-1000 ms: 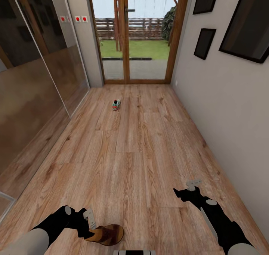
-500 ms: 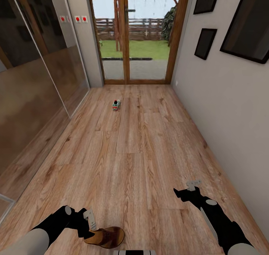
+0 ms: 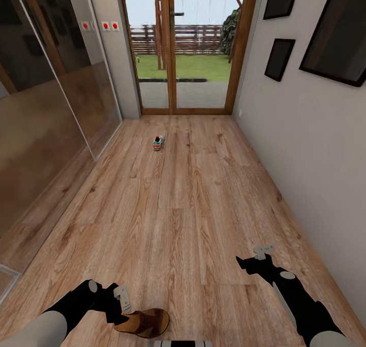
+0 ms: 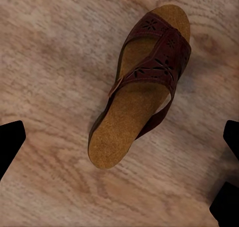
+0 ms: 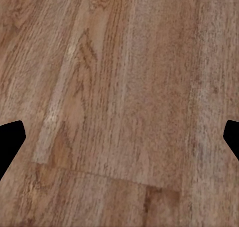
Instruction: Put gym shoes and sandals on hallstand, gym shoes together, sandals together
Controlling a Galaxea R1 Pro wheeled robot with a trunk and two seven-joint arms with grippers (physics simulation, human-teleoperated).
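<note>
One brown sandal (image 3: 147, 322) lies on the corridor floor (image 3: 178, 210) right in front of me, just right of my left gripper (image 3: 121, 301). In the left wrist view the sandal (image 4: 142, 87) lies below and between the wide-apart black fingertips (image 4: 10, 142). That gripper (image 4: 119, 142) is open and hovers above it. One gym shoe (image 3: 158, 143), white with green and red, sits far ahead near the glass door. My right gripper (image 3: 262, 251) hangs open over bare planks (image 5: 119, 87), and its fingertips (image 5: 10, 142) hold nothing. The hallstand is out of view.
The corridor runs ahead to a wooden-framed glass door (image 3: 190, 47). Glossy sliding wardrobe panels (image 3: 46, 123) line the left side. A pale wall with dark picture frames (image 3: 278, 58) lines the right side. Open floor stretches between me and the gym shoe.
The view has crept very slightly, so the sandal sits a touch lower in the picture. Both arms and both shoes keep their places.
</note>
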